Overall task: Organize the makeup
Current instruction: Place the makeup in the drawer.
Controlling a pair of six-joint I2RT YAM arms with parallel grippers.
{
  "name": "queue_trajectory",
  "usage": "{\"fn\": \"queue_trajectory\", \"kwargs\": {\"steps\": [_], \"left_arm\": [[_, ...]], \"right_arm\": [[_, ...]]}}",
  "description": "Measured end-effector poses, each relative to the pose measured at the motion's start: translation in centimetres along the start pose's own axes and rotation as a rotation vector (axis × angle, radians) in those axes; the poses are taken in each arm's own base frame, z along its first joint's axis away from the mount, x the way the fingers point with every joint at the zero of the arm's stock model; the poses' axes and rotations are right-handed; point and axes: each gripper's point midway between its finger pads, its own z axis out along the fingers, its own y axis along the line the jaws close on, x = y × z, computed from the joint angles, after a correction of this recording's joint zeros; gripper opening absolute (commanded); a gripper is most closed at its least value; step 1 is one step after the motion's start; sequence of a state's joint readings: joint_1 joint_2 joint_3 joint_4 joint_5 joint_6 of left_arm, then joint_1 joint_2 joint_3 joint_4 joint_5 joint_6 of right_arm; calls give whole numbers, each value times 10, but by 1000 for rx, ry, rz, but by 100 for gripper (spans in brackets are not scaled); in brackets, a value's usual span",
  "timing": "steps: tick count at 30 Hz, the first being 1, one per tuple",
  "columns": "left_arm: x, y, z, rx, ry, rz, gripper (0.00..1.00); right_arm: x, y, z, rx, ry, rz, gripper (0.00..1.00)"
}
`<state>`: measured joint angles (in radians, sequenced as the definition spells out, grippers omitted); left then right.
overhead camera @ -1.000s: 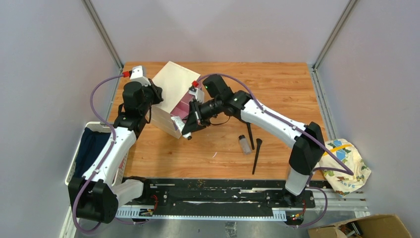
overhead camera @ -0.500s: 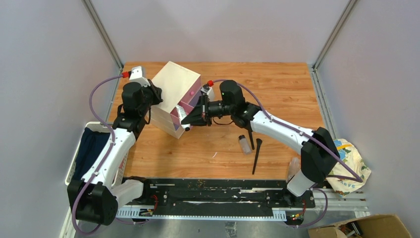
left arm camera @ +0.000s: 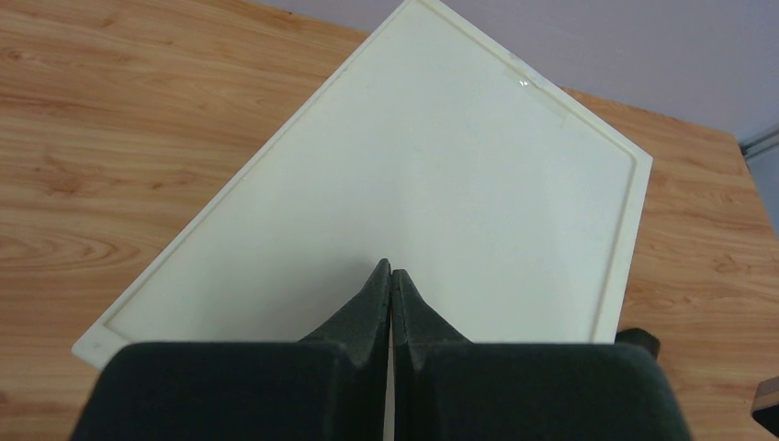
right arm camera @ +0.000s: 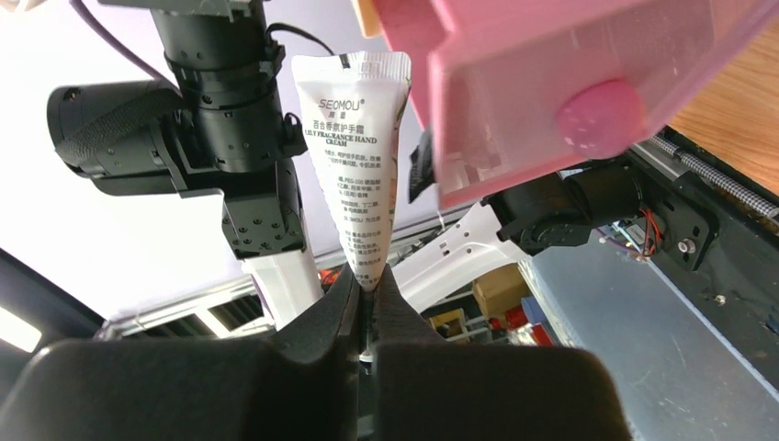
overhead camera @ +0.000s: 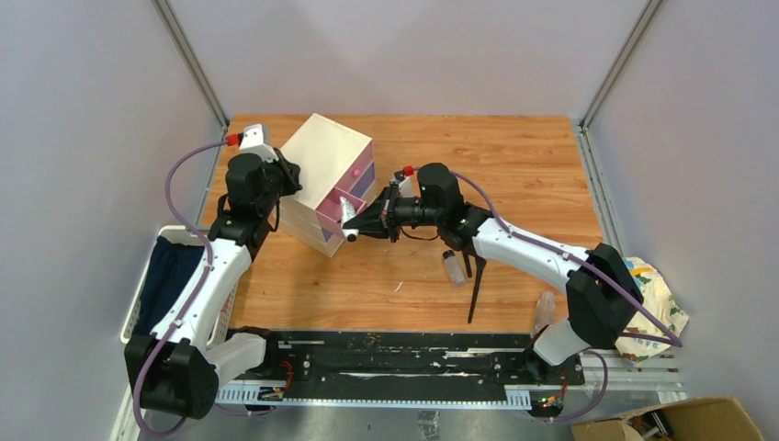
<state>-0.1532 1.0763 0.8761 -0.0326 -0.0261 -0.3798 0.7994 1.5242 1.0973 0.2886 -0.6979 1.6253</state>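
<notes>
White tube is pinched at its narrow end by the right tool, just beside the pink drawer. The left tool, pressed together, hovers over the cream box.

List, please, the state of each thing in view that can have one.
left gripper: shut, empty, over the drawer box.
right gripper: shut on the hand cream tube.
hand cream tube: gripped at its narrow end.
pink drawer: pulled partly out.
clear bottle: lying on the table.
black brush: lying flat.
</notes>
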Motion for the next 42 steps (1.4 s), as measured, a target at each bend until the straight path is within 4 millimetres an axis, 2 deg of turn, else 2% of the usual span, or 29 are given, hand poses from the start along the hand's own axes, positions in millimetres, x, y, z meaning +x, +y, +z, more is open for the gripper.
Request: {"fn": "queue_trajectory", "kwargs": {"steps": [6, 15, 21, 24, 29, 34, 37, 39, 41, 42], "left_arm": [[-1, 0, -1, 0, -5, -2, 0], [-2, 0, -2, -2, -7, -13, 0], [-3, -1, -2, -1, -9, -14, 0], [-4, -1, -3, -1, -13, -14, 0], [-4, 0, -4, -3, -15, -14, 0], [-4, 0, -3, -4, -14, -14, 0], [-3, 0, -3, -4, -13, -14, 0], [-2, 0, -3, -5, -11, -14, 0], [-2, 0, -3, -5, -11, -14, 0], [-2, 0, -3, -5, -11, -14, 0]], "right_arm": [[-8, -9, 0, 6, -51, 91, 0], [-19, 1, 5, -65, -95, 172, 0], [-30, -7, 21, -89, -90, 215, 27], [-30, 4, 27, -129, -63, 197, 39], [-31, 18, 30, -192, -44, 163, 45], [-30, 25, 31, -223, -31, 138, 43], [-27, 31, 31, -231, -18, 96, 38], [-25, 38, 32, -230, -11, 46, 26], [-23, 46, 33, -220, -10, -32, 2], [-23, 48, 34, -202, -15, -74, 0]]}}
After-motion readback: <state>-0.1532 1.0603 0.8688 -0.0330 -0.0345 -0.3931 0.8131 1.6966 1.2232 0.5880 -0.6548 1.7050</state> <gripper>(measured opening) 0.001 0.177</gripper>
